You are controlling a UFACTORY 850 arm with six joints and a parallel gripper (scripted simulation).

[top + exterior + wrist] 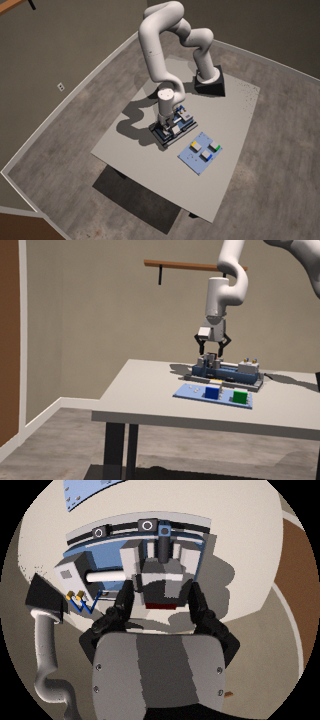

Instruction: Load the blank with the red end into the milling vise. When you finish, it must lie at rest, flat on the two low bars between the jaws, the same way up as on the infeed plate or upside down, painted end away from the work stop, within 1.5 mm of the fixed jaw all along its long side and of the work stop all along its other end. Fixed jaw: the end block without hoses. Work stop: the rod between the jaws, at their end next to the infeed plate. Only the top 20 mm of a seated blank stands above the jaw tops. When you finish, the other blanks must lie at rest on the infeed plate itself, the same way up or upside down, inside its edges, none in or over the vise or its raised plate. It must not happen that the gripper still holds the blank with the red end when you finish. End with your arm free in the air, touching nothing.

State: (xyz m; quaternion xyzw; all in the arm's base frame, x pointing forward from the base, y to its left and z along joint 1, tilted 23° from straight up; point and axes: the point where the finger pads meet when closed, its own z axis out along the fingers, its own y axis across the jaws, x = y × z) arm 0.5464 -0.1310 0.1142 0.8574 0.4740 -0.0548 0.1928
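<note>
The red-ended blank [162, 590] [212, 353] sits between the jaws of the blue milling vise [224, 371], its red end on the side away from the infeed plate. My gripper [209, 351] is open just above it, one finger on each side and both clear of the blank; it also shows in the wrist view [160, 607]. In the overhead view my wrist hides most of the blank, but most of the vise shows. I cannot tell how close the blank lies to the fixed jaw or the work stop.
The light blue infeed plate [200, 152] lies beside the vise with the yellow-ended blank [195, 145], the blue-ended blank [206, 155] and the green-ended blank [215, 146] on it. The hosed jaw block [248, 366] stands at the vise's right end.
</note>
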